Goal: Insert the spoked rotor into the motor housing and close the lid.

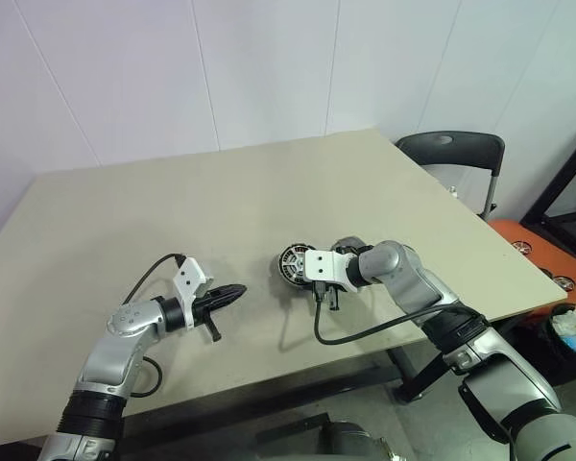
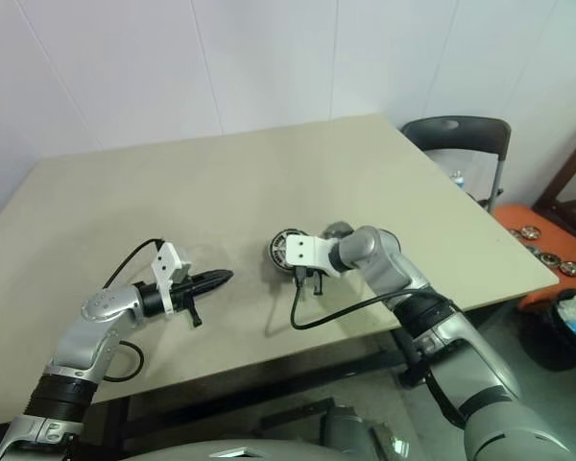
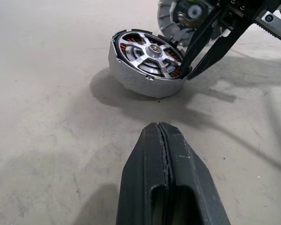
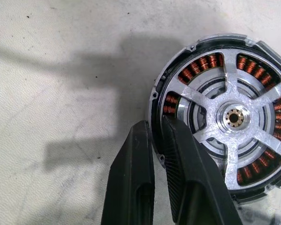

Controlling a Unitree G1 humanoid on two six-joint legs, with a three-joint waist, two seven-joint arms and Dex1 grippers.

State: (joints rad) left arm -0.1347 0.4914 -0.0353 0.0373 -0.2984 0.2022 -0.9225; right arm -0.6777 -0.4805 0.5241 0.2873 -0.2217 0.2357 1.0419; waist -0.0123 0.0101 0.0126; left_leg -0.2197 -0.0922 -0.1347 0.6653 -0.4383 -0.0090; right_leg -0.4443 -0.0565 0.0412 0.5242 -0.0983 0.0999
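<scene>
The motor housing [image 4: 155,101], a short round drum with copper windings, lies tilted on the table. The silver spoked rotor [image 4: 234,101] sits inside it, hub up. My right gripper [image 4: 157,126] reaches down at the drum's edge, one finger outside the rim and one inside, shut on that rim. From the left wrist view its fingertips [image 3: 192,70] meet at the housing [image 3: 140,79]. The grey finned lid [image 3: 165,21] lies just beyond the drum, partly hidden by the right hand. My left gripper [image 1: 238,289] hovers to the drum's left, shut and holding nothing.
The beige table [image 1: 221,192] has bare room on all sides of the drum. A black cable [image 1: 365,331] loops from the right wrist near the front edge. A black chair [image 1: 456,154] and an orange box [image 1: 538,252] stand off the table's right side.
</scene>
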